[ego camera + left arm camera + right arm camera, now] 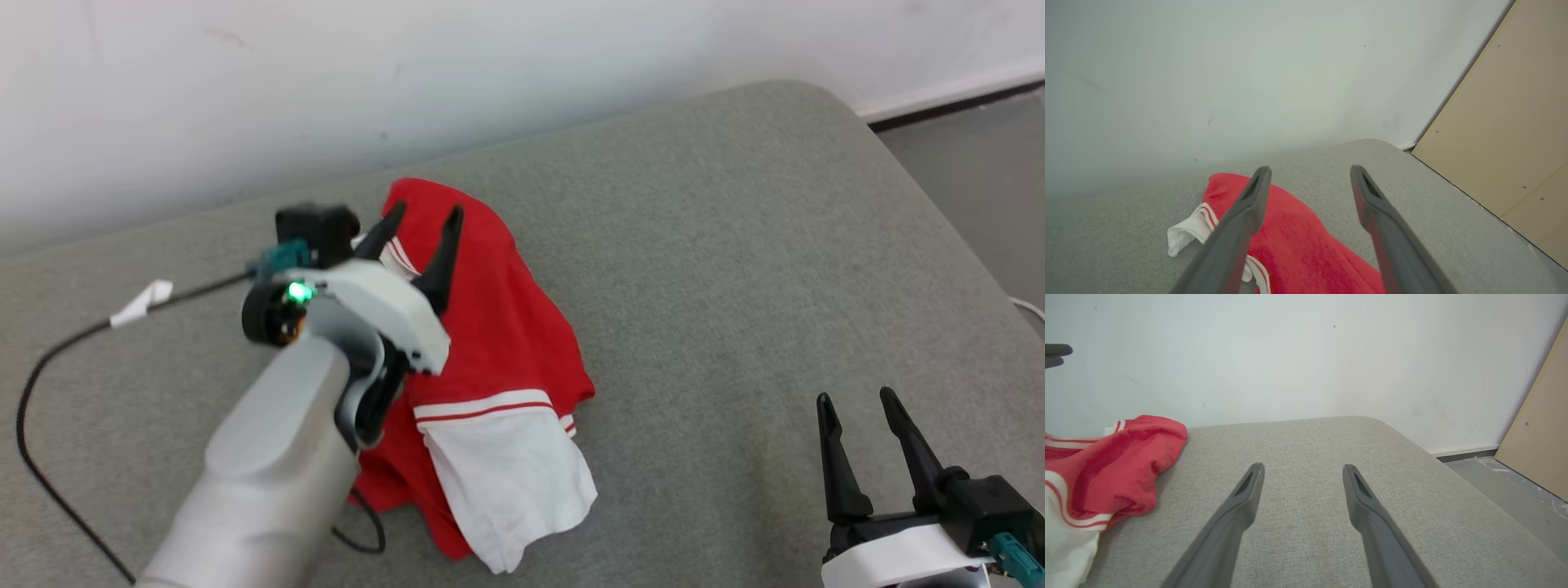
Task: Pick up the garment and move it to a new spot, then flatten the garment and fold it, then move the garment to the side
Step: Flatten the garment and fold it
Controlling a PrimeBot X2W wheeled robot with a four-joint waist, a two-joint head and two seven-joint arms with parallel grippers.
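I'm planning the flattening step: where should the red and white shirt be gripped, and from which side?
Probably the white flap of the shirt: it lies loose on top at the near end, while the rest is bunched. Come from the near right, over bare cushion, where the open right end effector sits.

Bright even light, soft shadows, no glare, wrist views wide-angle curved

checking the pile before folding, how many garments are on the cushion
1. A red garment with white striped sleeves lies crumpled left of centre on the grey cushion, beneath the open left gripper. Another piece could be hidden under the heap.
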